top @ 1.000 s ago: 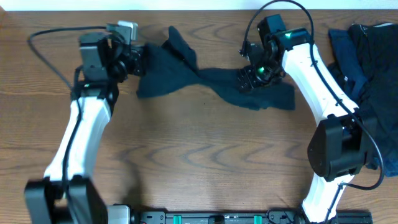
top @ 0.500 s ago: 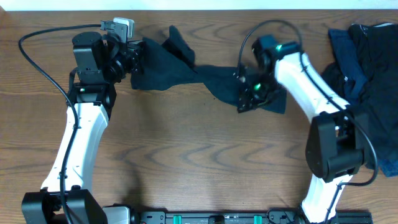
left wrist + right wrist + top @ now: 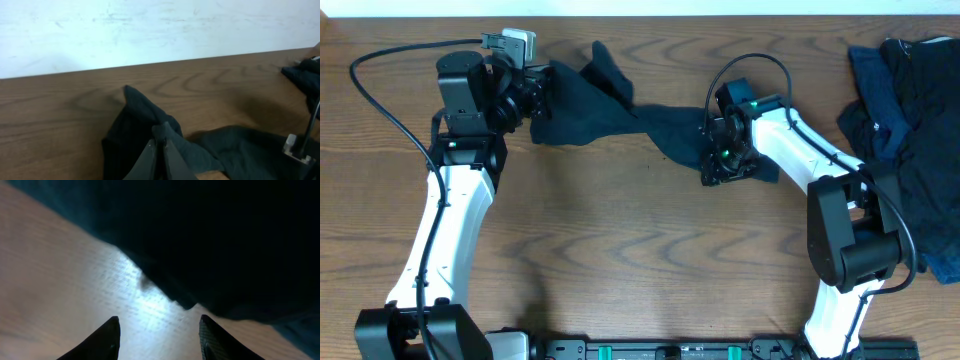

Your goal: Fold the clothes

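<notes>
A brown wood-grain table [image 3: 620, 240] fills the overhead view. On its far half, between my two arms, lies one dark navy garment [image 3: 580, 105], drawn out in a twisted, creased band from my left toward the middle. At my far right, well apart from it, a rumpled pile of dark clothes [image 3: 920, 90] rests on the wood, possibly several pieces, though the folds blur together.

Very dark navy, plain, on the stretched garment [image 3: 575, 110]; navy and black in the heap [image 3: 910, 90] at three o'clock; brown wood grain across the worktop [image 3: 620, 250].
</notes>
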You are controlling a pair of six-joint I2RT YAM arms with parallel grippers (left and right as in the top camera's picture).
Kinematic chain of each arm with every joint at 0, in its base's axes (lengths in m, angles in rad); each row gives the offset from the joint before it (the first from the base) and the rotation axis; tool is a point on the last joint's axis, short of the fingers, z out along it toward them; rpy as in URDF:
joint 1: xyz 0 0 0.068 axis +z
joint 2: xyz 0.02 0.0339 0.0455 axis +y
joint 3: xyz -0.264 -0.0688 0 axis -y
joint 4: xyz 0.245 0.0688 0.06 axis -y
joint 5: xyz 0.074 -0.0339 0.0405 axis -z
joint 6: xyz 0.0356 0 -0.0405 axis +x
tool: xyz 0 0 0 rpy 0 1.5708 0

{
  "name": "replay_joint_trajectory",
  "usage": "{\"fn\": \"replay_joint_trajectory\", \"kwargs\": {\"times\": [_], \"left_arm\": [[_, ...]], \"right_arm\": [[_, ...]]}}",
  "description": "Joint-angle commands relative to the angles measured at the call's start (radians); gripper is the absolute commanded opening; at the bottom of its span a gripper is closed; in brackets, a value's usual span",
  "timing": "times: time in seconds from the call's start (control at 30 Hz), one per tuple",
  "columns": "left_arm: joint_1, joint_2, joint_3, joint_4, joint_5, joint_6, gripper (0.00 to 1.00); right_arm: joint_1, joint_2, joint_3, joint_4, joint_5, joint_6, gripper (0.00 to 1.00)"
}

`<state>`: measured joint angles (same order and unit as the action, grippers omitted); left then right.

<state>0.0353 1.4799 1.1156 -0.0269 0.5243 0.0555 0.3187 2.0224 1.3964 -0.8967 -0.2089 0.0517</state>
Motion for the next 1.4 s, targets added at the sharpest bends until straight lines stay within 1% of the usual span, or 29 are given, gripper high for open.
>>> {"fn": "replay_joint_trajectory", "kwargs": {"times": [0.0, 0.17, 0.27, 0.43, 0.73, 0.9, 1.0, 1.03, 1.1, 1.13, 1.23, 1.37], "left_arm": [[-0.002, 0.005, 0.014, -0.01, 0.01, -0.001, 0.06], [-0.002, 0.005, 0.014, -0.025, 0.01, -0.001, 0.06], [-0.002, 0.005, 0.014, -0.024, 0.01, -0.001, 0.06], [-0.002, 0.005, 0.014, -0.024, 0.006, -0.001, 0.06], [-0.002, 0.005, 0.014, -0.024, 0.006, -0.001, 0.06], [-0.002, 0.005, 0.014, -0.024, 0.006, -0.001, 0.06], [-0.002, 0.005, 0.014, -0.024, 0.006, -0.001, 0.06], [-0.002, 0.005, 0.014, -0.024, 0.006, -0.001, 0.06], [-0.002, 0.005, 0.014, -0.023, 0.006, -0.001, 0.06], [-0.002, 0.005, 0.014, -0.021, 0.006, -0.001, 0.06], [-0.002, 0.005, 0.014, -0.02, 0.006, -0.001, 0.06], [-0.002, 0.005, 0.014, -0.021, 0.006, -0.001, 0.06]], "right_arm": [[0.002, 0.004, -0.005, 0.027, 0.029, 0.023, 0.5], [0.002, 0.005, -0.006, 0.053, 0.029, 0.032, 0.49], [0.003, 0.005, -0.008, 0.061, 0.029, 0.062, 0.46], [0.009, 0.006, -0.019, 0.072, 0.029, 0.093, 0.44], [0.012, 0.009, -0.054, 0.117, 0.029, 0.144, 0.43], [0.012, 0.009, -0.054, 0.116, 0.03, 0.146, 0.38], [0.012, 0.009, -0.054, 0.115, 0.029, 0.146, 0.39], [0.012, 0.009, -0.054, 0.112, 0.025, 0.146, 0.4], [0.011, 0.008, -0.048, 0.089, -0.016, 0.155, 0.46], [0.011, 0.008, -0.043, 0.075, -0.034, 0.159, 0.47], [0.008, 0.008, -0.038, 0.046, -0.088, 0.163, 0.48], [0.008, 0.009, -0.038, 0.035, -0.077, 0.17, 0.48]]}}
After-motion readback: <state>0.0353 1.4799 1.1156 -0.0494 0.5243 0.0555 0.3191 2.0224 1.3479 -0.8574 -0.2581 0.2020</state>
